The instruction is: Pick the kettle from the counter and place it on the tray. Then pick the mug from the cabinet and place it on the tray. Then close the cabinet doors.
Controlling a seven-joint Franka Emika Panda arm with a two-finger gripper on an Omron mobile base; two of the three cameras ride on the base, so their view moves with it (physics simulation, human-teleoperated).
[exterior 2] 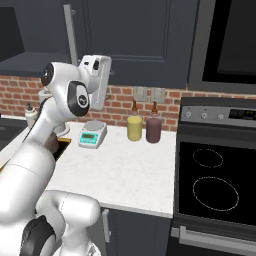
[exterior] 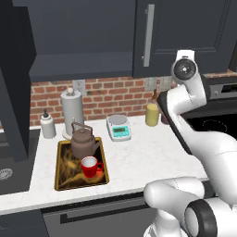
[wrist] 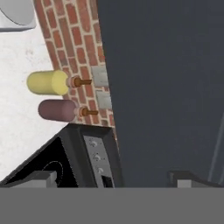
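The jaws [wrist: 113, 177] stand released, empty, facing the closed right cabinet door [wrist: 162, 87]. The left cabinet door [exterior: 14, 78] hangs open far from them, its long axis vertical; pushing its outer edge squarely looks best. Well below the jaws, tray [exterior: 61, 159] carries kettle [exterior: 83, 142] and mug [exterior: 90, 165].

evenly and softly lit, as rendered scenes are, with no visible lamp and no glare. pale and bright on the counter [exterior: 139, 157], near black on the cabinet doors [exterior: 185, 32] just ahead of the gripper [wrist: 113, 177]. faint soft shadows under the kettle [exterior: 84, 141] and mug [exterior: 90, 166] on the tray [exterior: 60, 178], well below and off to the gripper's side. slightly coarse and soft-edged throughout; no motion blur, no bending at the borders.
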